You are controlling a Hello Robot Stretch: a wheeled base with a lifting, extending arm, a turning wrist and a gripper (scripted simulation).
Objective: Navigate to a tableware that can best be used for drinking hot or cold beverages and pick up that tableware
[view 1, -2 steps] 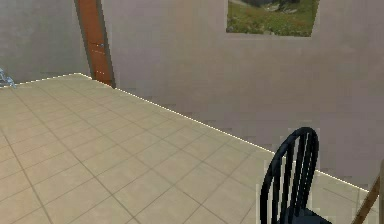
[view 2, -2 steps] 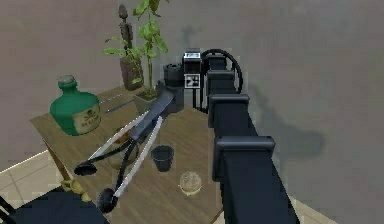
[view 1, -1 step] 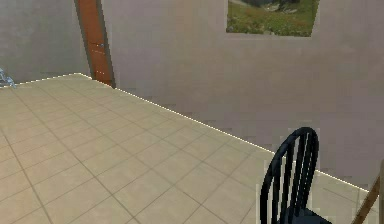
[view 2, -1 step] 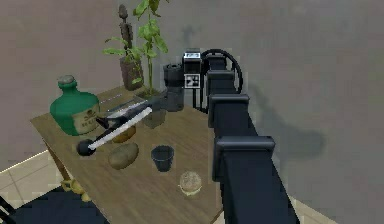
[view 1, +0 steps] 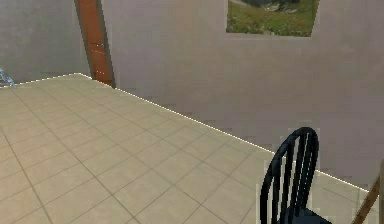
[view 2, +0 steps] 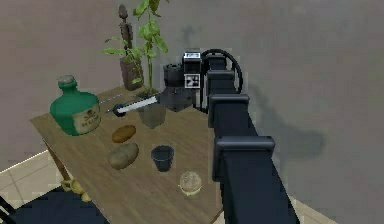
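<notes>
Arm side view. The arm (view 2: 240,150) rises from the bottom edge over a wooden table (view 2: 100,175) set against a grey wall. The gripper (view 2: 121,110) is at its far end. Its thin fingers (view 2: 140,103) lie leftward past the pot (view 2: 152,114) of a plant (view 2: 150,40), toward a green bottle (view 2: 76,106). Table things stand at and behind the finger end, so we cannot tell whether it holds anything, and we cannot read the fingers' state.

The cup (view 2: 163,157) is dark and upright. It stands on the table on the near side of the pot, just left of the arm and apart from the gripper. Left of it lie a brown lump (view 2: 123,132) and a tan lump (view 2: 124,156). A tan round thing (view 2: 190,182) stands near the cup, toward the table's near edge. A dark bottle (view 2: 128,66) stands at the back, beside the plant.

Forward view. We note a tiled floor (view 1: 100,150), a brown door (view 1: 95,40), a picture (view 1: 272,15) on the wall, and a black chair (view 1: 290,180) at lower right.
</notes>
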